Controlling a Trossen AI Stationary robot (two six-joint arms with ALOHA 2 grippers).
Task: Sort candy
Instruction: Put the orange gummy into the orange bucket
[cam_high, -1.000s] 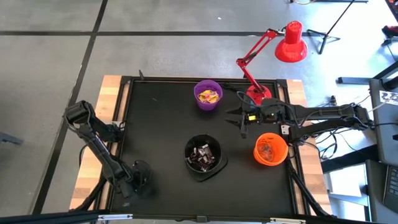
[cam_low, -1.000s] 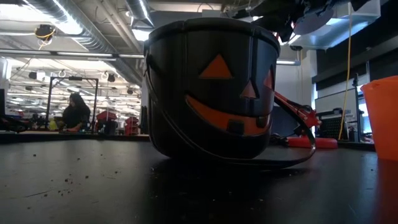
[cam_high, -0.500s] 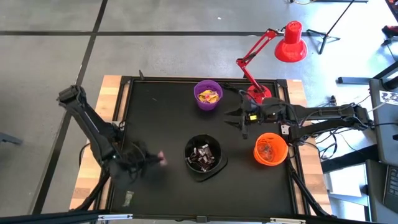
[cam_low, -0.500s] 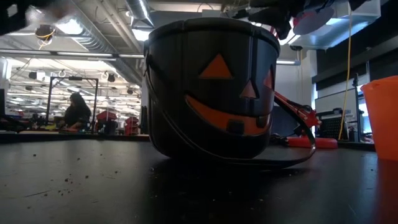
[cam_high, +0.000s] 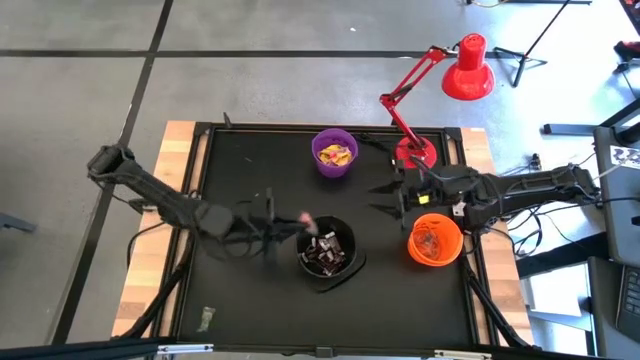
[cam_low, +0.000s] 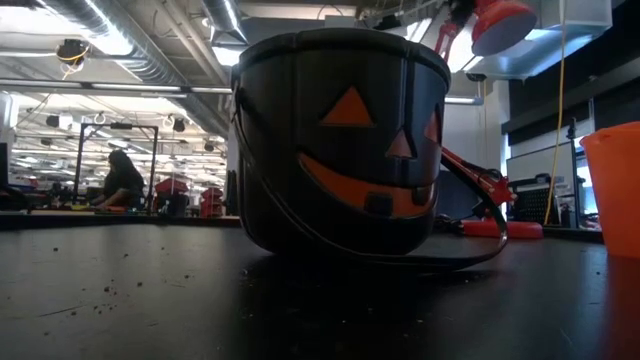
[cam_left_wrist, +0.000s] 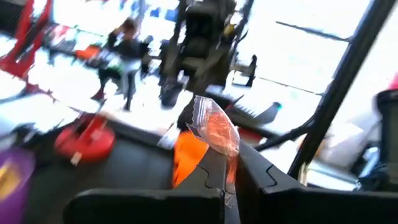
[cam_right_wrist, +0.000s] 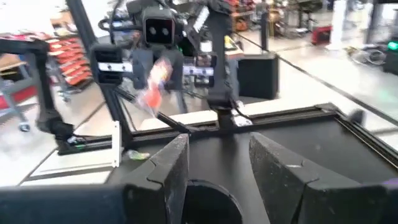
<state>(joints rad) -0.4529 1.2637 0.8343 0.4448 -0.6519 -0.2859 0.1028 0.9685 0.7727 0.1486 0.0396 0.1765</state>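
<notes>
My left gripper (cam_high: 297, 221) reaches in from the table's left, is shut on a reddish candy (cam_high: 308, 219) in clear wrap, and hovers by the left rim of the black pumpkin bowl (cam_high: 327, 250). Dark candy (cam_high: 325, 248) lies in that bowl. Yellow candy (cam_high: 335, 154) fills the purple bowl (cam_high: 335, 166), and reddish candy (cam_high: 432, 240) lies in the orange bowl (cam_high: 447, 256). My right gripper (cam_high: 387, 198) is open between the purple and orange bowls. In the right wrist view its fingers (cam_right_wrist: 166, 169) stand apart, facing the left arm. My left gripper (cam_left_wrist: 231, 169) pinches the reddish candy by the lower end of its clear wrapper (cam_left_wrist: 225, 154) between its two fingertips. The fingers lie about level, pointing toward the table's right. The candy (cam_left_wrist: 214, 129) sticks out beyond the tips, lifted clear of the table.
A red desk lamp (cam_high: 440, 75) stands with its base (cam_high: 415, 152) at the table's far right corner. A small scrap (cam_high: 206, 319) lies by the near left edge. The black tabletop (cam_high: 250, 180) lies bare left of the bowls. A person (cam_low: 122, 182) sits far behind the table.
My left arm swung from the table's near left corner up and toward the right and far side, reaching the black bowl's left rim. The reddish candy shows in its fingers from half a second ago. My right gripper drew back slightly toward the right.
</notes>
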